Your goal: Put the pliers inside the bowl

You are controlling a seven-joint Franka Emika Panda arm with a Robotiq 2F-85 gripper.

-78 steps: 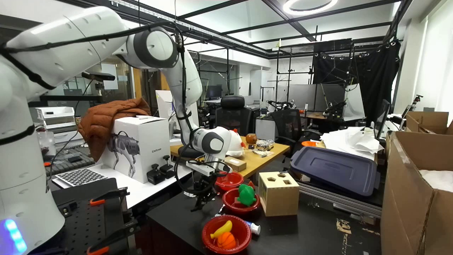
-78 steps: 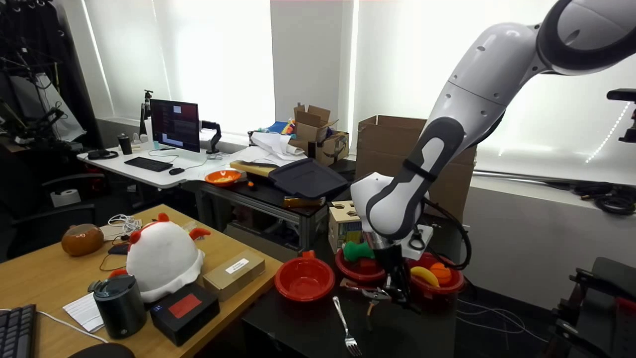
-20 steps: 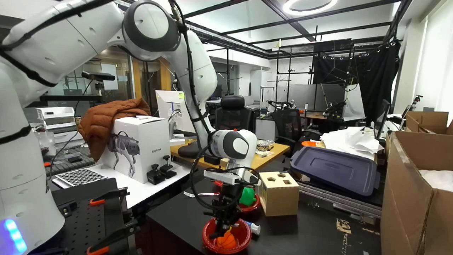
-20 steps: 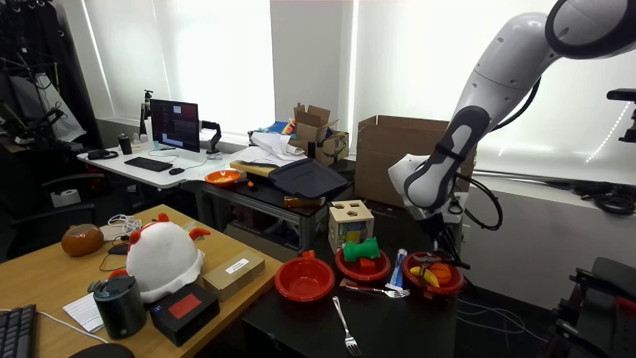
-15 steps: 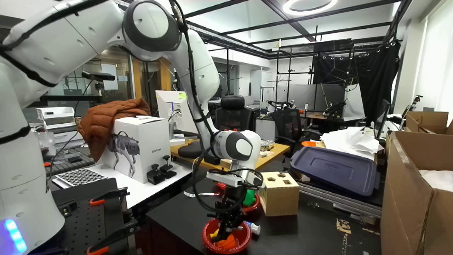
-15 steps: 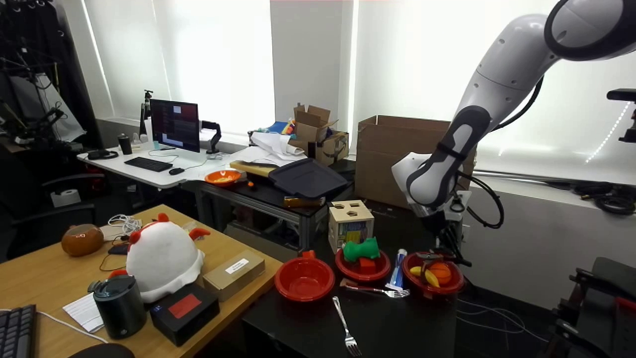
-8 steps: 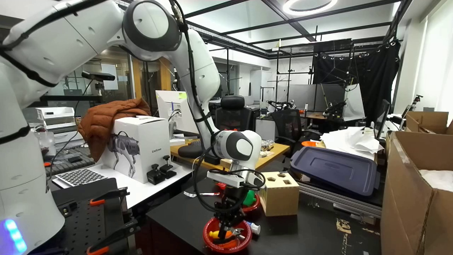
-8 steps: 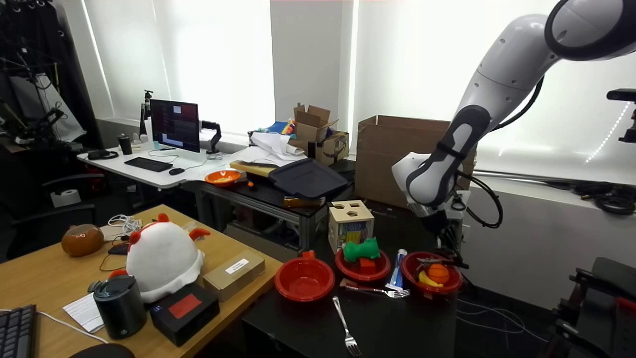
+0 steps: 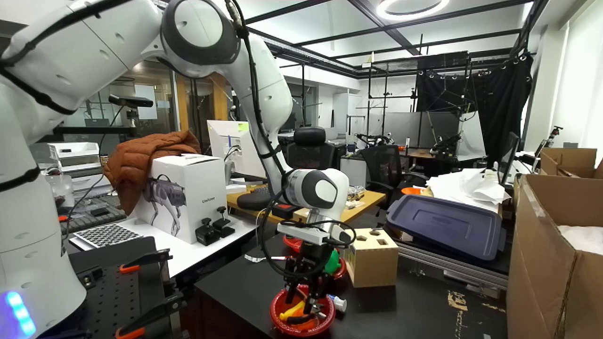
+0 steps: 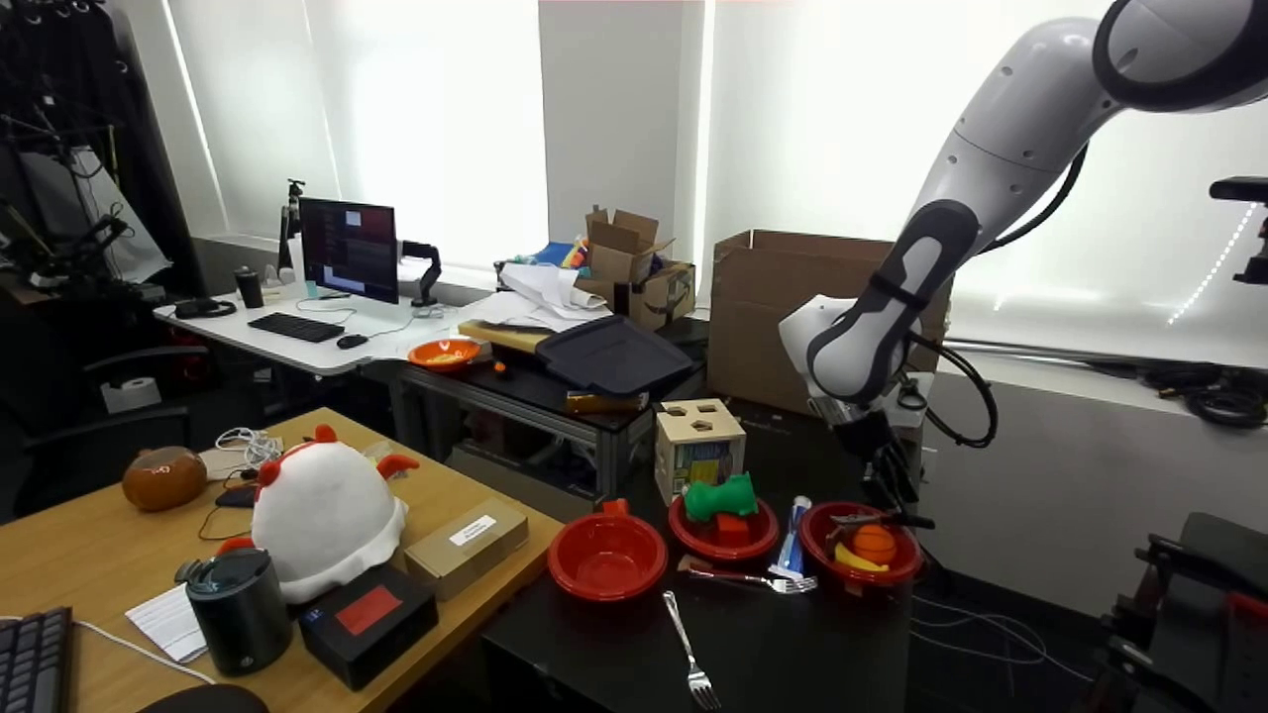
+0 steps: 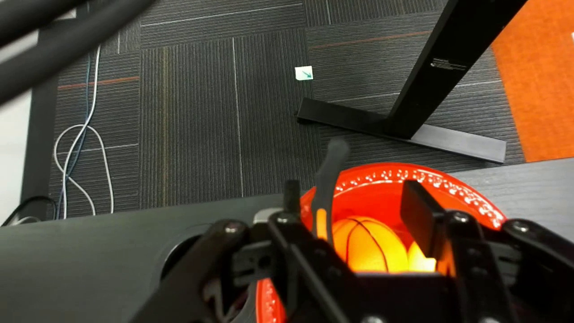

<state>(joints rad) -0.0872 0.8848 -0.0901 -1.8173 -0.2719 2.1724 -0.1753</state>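
The pliers, with black-and-orange handles and a grey metal head, lie in the red bowl (image 9: 301, 333) on top of a yellow banana and an orange ball (image 10: 874, 544). Their head (image 9: 318, 310) is inside the rim; in the wrist view one handle (image 11: 326, 193) reaches up past the far rim. My gripper (image 11: 356, 202) stands open over the bowl (image 11: 394, 172). That handle passes between its fingers, nearer the left one, with a visible gap beside the fingertip; lower contact is hidden. The gripper also shows low over the bowl in an exterior view (image 9: 301, 301).
Beside the bowl lie a toothpaste tube (image 10: 792, 540) and two forks (image 10: 690, 649). A second red bowl (image 10: 698, 543) holds a green toy and a red block; a third red bowl (image 10: 606, 560) is farther along. A wooden shape box (image 9: 371, 259) stands behind.
The gripper has opened over the bowl. The pliers, held in it a second ago, now rest lower, on the banana and ball; the banana has shifted.
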